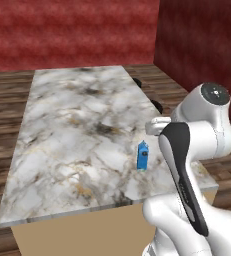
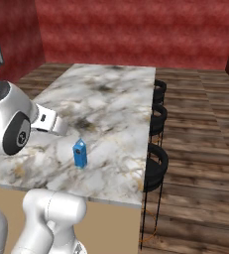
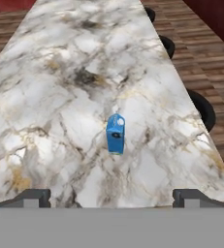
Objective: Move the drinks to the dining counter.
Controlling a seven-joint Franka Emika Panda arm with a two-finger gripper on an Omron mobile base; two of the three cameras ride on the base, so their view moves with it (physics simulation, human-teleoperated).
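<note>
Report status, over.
Gripper open, empty, short of carton. Blue carton upright on dining counter, near stool-side edge. Nothing between them.

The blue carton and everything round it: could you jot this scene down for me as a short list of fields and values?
drink: blue carton, upright, standing alone
surface: dining counter, marble top, tan base
carton position: near the counter's robot-side end, toward the stool side
gripper: gripper, fingers wide apart, holding nothing, back from the carton
seating: black stools in a row along one long side
floor: wooden planks
walls: red
</note>
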